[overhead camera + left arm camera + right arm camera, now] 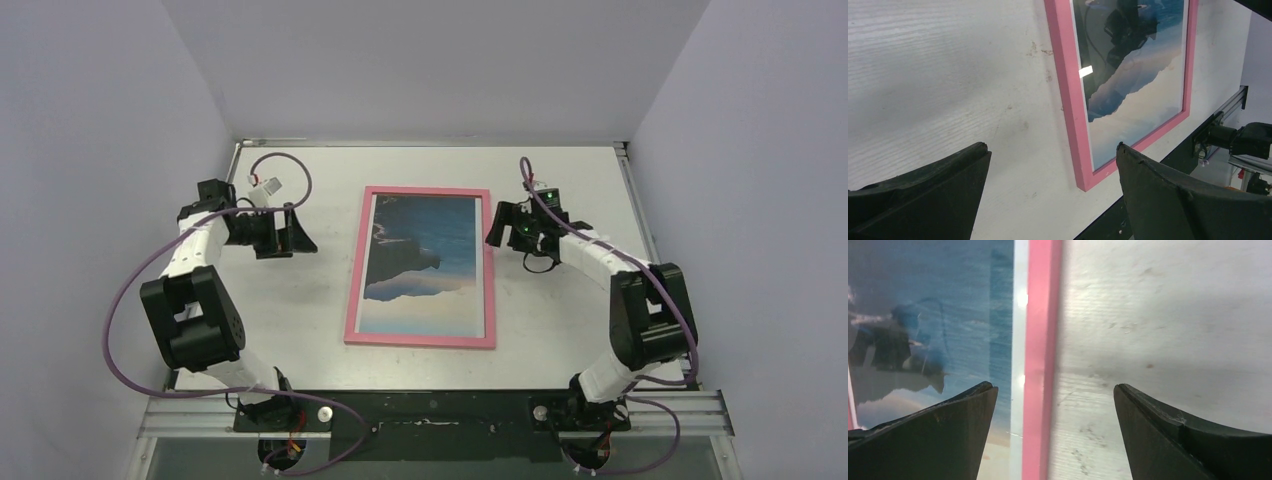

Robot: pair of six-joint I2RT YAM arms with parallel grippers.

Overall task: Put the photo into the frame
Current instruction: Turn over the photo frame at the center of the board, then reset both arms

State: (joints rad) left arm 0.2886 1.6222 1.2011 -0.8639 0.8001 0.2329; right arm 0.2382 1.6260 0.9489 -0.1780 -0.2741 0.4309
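The pink frame (355, 270) lies flat, front up, in the middle of the table, with the photo (422, 265) of blue sea, a dark headland and pale sky showing inside its rails. My left gripper (297, 230) hovers open to the left of the frame, apart from it. In the left wrist view the frame (1068, 105) and the photo (1138, 85) lie beyond the left gripper (1052, 147), which holds nothing. My right gripper (497, 225) stands open beside the frame's right rail. In the right wrist view the right gripper (1055, 387) straddles that rail of the frame (1040, 340) above it, beside the photo (948, 315), gripping nothing.
White walls close in the table on three sides. A black metal rail (430, 410) with the arm bases runs along the near edge. Purple cables (125, 300) loop off both arms. The white tabletop (938, 75) shows small stains.
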